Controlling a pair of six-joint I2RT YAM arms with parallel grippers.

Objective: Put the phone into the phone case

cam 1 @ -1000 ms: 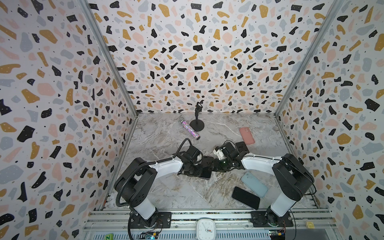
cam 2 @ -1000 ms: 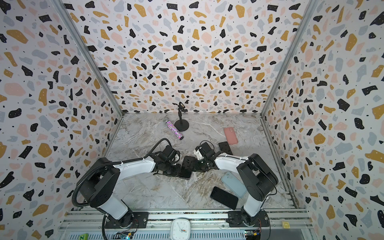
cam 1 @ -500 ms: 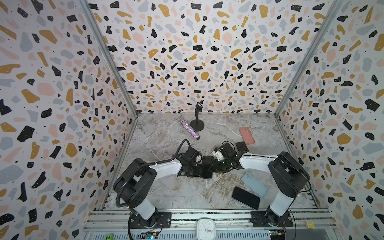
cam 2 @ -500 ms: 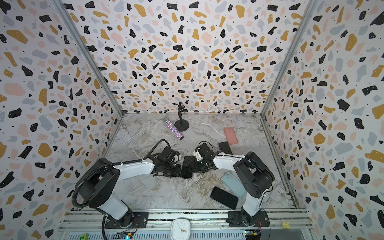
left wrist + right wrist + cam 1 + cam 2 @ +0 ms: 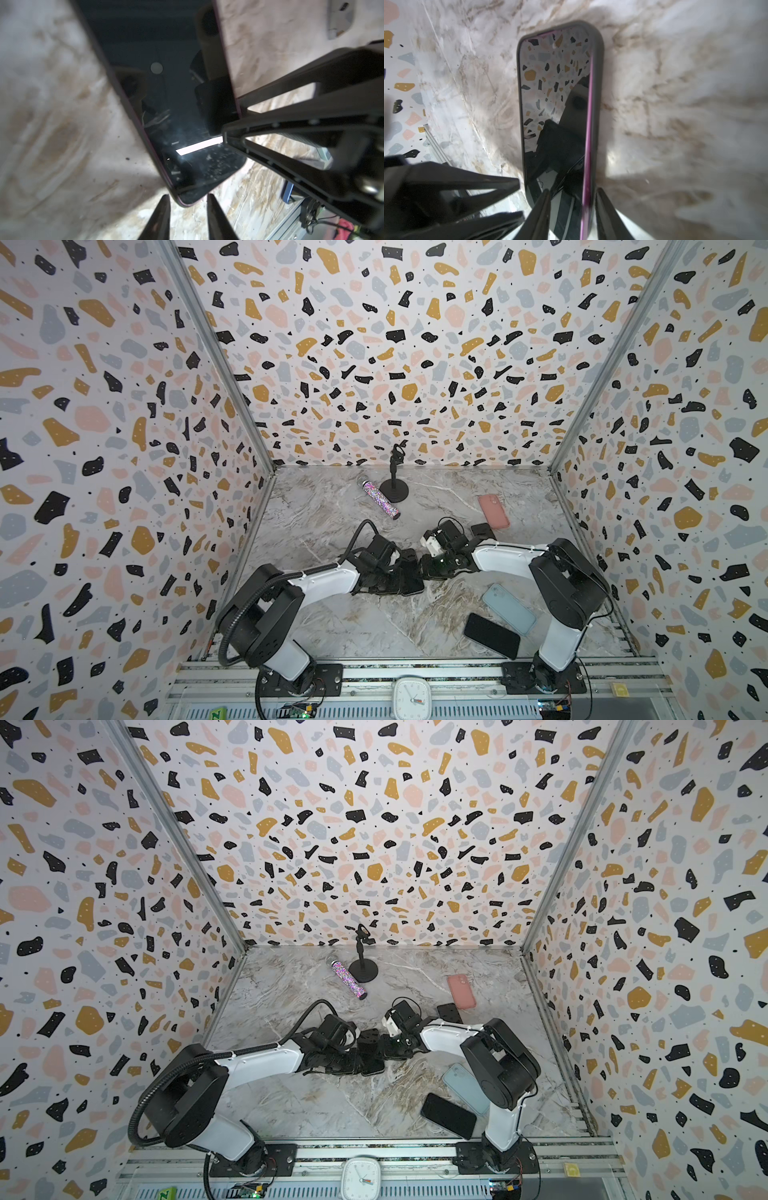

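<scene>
A dark phone (image 5: 556, 116) with a purple rim sits in a dark grey phone case (image 5: 598, 83), flat on the marble table; it lies mid-table (image 5: 409, 578) (image 5: 370, 1054) in both top views. My right gripper (image 5: 572, 195) (image 5: 424, 568) straddles one long edge at the near end, one fingertip on the screen and the other against the case's outer wall. My left gripper (image 5: 187, 200) (image 5: 399, 587) is at the same end, jaws apart, with a phone corner (image 5: 187, 195) just ahead of the tips and untouched. The purple rim stands above the case wall along that edge.
A pink case (image 5: 493, 511), a small black object (image 5: 483, 531), a light blue phone (image 5: 509, 608) and a black phone (image 5: 491, 635) lie on the right. A glitter tube (image 5: 380, 499) and a black stand (image 5: 395, 489) are at the back.
My left gripper's jaws have spread apart, freeing the phone's corner. The right gripper has narrowed slightly on the phone's edge. Both arms have barely shifted.
</scene>
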